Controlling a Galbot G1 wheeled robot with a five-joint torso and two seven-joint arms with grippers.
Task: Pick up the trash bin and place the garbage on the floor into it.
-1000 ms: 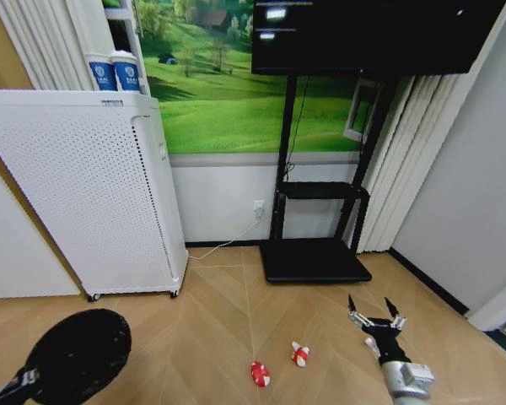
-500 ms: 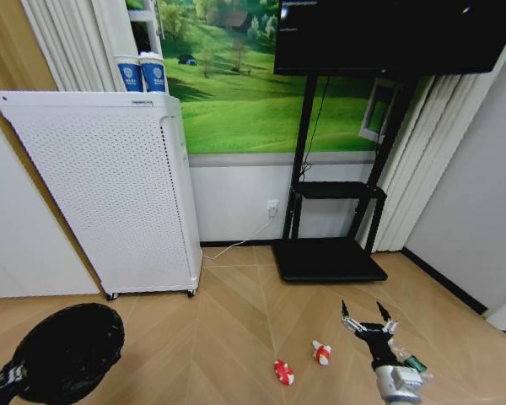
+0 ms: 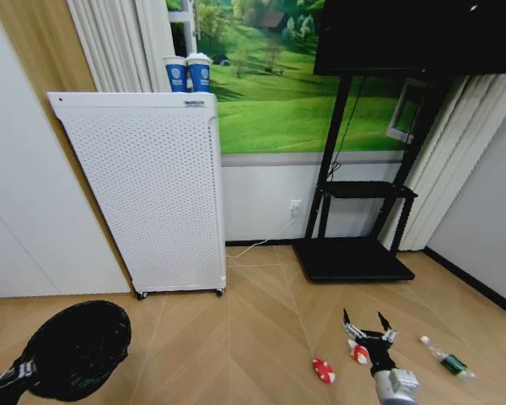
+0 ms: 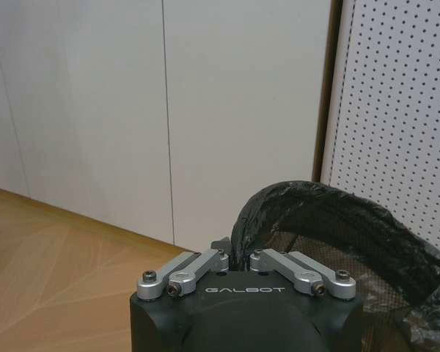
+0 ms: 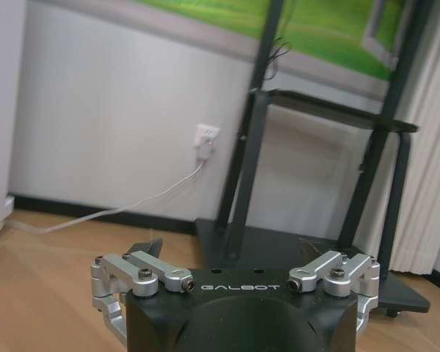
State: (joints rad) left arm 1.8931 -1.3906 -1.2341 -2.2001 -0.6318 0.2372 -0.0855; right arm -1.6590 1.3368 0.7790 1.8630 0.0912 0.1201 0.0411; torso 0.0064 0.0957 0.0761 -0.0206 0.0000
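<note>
— What does the head camera give you?

— I see the black mesh trash bin (image 3: 78,348) held above the parquet floor (image 3: 236,337), in front of the white perforated appliance (image 3: 143,190), with my left gripper (image 3: 24,369) at its rim. My right gripper (image 3: 364,325) hangs over the floor in front of the black TV stand (image 3: 354,253), fingers spread, empty. One red-and-white wrapper (image 3: 324,369) lies just beside it; a second (image 3: 358,353) sits partly behind it. The clear bottle with green label (image 3: 445,359) lies near, on the gripper's far side from the appliance.

— Left wrist?

— My left gripper (image 4: 238,258) is clamped on the bin's bag-lined rim (image 4: 315,213), beside the appliance (image 4: 392,110).

— Right wrist?

— Right gripper (image 5: 231,253) spread wide, grasping nothing, facing the stand (image 5: 308,183) and a wall socket (image 5: 206,136).
</note>
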